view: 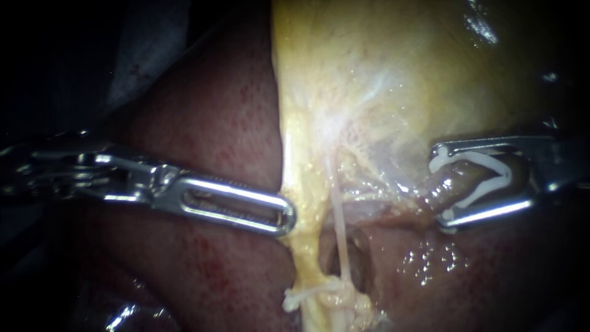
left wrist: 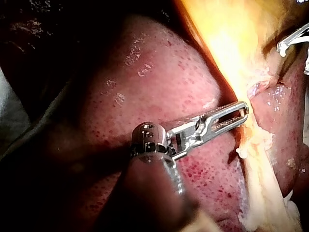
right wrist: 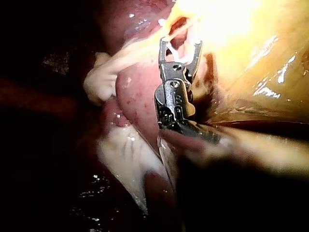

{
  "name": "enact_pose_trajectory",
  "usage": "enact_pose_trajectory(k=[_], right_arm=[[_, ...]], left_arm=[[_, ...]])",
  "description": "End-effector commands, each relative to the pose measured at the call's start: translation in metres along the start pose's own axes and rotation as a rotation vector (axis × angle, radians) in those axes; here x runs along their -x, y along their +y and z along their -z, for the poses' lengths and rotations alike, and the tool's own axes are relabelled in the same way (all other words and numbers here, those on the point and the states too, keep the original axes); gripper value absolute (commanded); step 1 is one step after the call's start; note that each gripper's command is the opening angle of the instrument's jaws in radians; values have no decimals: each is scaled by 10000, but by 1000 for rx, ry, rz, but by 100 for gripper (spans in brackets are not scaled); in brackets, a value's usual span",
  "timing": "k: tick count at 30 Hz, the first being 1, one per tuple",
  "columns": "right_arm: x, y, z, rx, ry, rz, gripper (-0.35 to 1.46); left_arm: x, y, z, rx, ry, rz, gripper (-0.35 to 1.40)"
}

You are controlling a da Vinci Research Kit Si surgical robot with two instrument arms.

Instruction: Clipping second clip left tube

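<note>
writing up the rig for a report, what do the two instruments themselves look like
Both are shiny silver metal. The left instrument ends in a long flat slotted tip with a rounded end. Behind the tip is a jointed wrist with small pins, then a dark shaft. The right instrument has two thin straight jaws on a compact hinged wrist.

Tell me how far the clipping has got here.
Done: the open white clip is carried by the slender metal right instrument. In hand: the slotted metal left instrument rests against the pale yellow tissue. Left: the clip is not yet around that tissue, squeezed closed or released.
</note>
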Motion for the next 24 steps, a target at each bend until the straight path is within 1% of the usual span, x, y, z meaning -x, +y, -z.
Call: enact_pose_trajectory(k=[1,8,12,15,20,24], right_arm=[[1,-1,-3,-5,-1,1,56],[7,-9,-34,-37,4,10,55],[12,-16,-55,-59,-7,22,54],[18,-20,-72,-84,-16,33,53],[33,-24,-104,-110,-35,16,52],[45,-26,-124,-132,-39,9,52]], left_arm=[[1,-1,1,1,-3,0,-35],[5,-8,4,0,-6,4,-35],[5,-8,4,-2,-8,4,-35],[5,-8,4,-2,-9,4,-35],[6,-8,3,-2,-9,4,-35],[6,-8,3,-2,-9,4,-35]])
